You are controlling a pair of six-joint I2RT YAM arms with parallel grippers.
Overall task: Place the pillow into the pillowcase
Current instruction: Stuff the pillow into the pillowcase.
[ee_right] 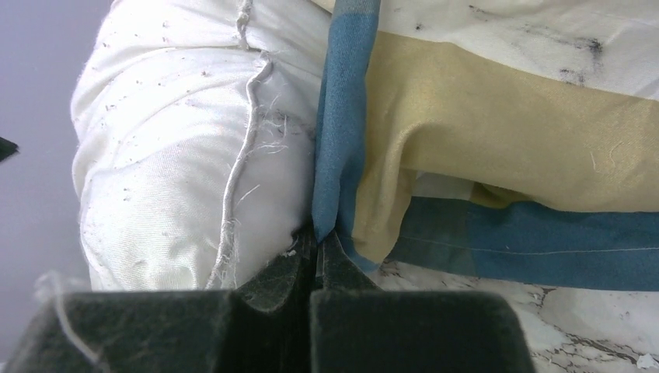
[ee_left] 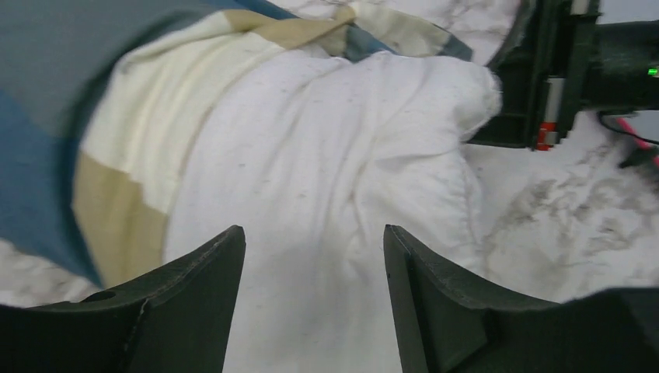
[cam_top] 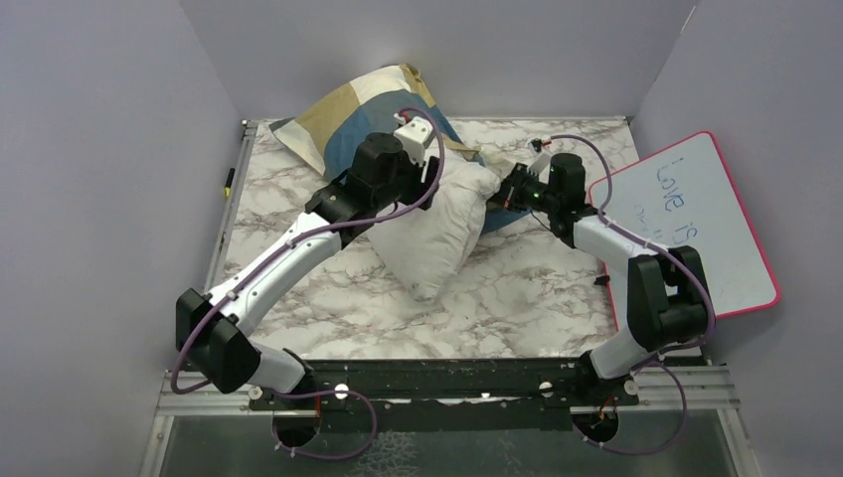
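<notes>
- Two tools to manage. My left tool (ee_left: 311, 233) hangs over the pillow (ee_left: 334, 155) with its jaws spread and nothing between them. My right tool (ee_right: 315, 252) is clamped tight on the blue hem of the pillowcase (ee_right: 482, 116).
- One pillow lies on the marble surface (cam_top: 517, 298). Its near end pokes out bare toward the arm bases and its far end is tucked into the mouth of the case.
- To do this step well, I'd lower the left tool onto the bare white fabric and pinch a deep fold. Then I'd push away from me into the mouth while the right tool holds the hem taut. I'd use short pushes and re-grip often, so the case doesn't slide along with the pillow.
- One pillowcase is bunched toward the far left of the surface. By my judgement it covers only the far part of the pillow.
- One pink-rimmed whiteboard (cam_top: 696, 219) sits at the right edge, clear of the work.
</notes>
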